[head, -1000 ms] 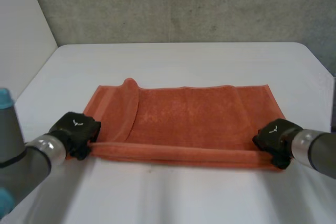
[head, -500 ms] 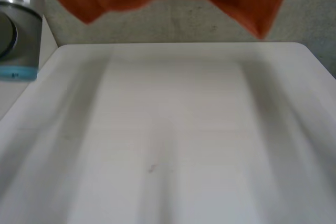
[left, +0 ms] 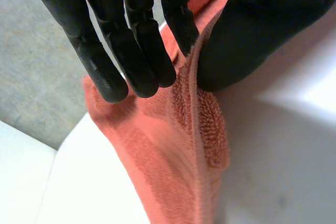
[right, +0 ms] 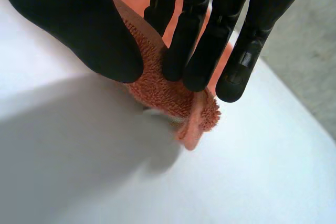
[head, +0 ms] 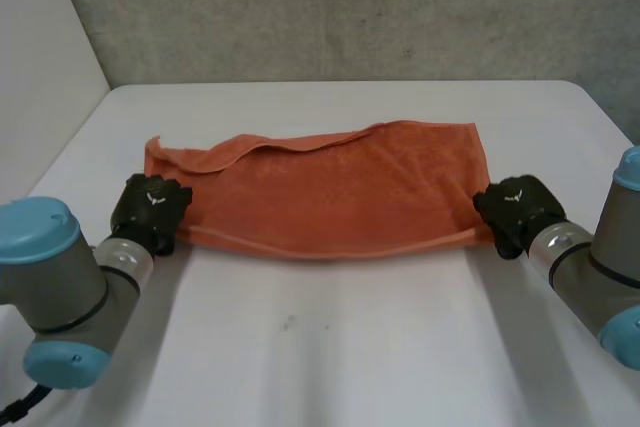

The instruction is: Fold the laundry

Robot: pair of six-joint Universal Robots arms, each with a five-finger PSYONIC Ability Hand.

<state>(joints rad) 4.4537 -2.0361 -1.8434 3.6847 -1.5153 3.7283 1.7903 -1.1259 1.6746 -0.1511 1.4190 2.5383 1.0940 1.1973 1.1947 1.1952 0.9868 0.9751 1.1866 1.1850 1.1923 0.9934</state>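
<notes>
Looking down at an orange towel (head: 330,187) lying across the middle of the white table (head: 320,347), with its long axis running from 9 o'clock to 3 o'clock. Noting the 12 o'clock edge rippling and turning over a little toward the 10 o'clock corner.

Pinching the 9 o'clock end with the left hand (head: 150,209), close to the 7 o'clock corner. In the left wrist view, trapping a thick edge of cloth between the thumb (left: 262,24) and 1 finger, with the other fingers (left: 131,51) hanging nearly straight just beside the cloth.

Pinching the 3 o'clock end with the right hand (head: 515,212), close to the 5 o'clock corner. In the right wrist view, clamping the bunched corner between thumb (right: 73,24) and fingers (right: 199,45), with a small tuft poking out past the fingertips and touching the table.

Judging the cloth as light, soft terry: thick, limp, sagging wherever unsupported, and draping rather than taking a sharp crease. Expecting the nap to be gripping well against the fingers rather than slipping, and risking no breakage. Appearing to be lying in 2 layers already, going by the thickness at the pinched edges, so probably needing both layers caught together to avoid 1 peeling away.

Favouring holds at the corners of the short ends, 1 hand to each, as now. Advising light tension from 9 o'clock to 3 o'clock during any lift, since a slack middle is likely to be drooping and dragging on the table.
</notes>
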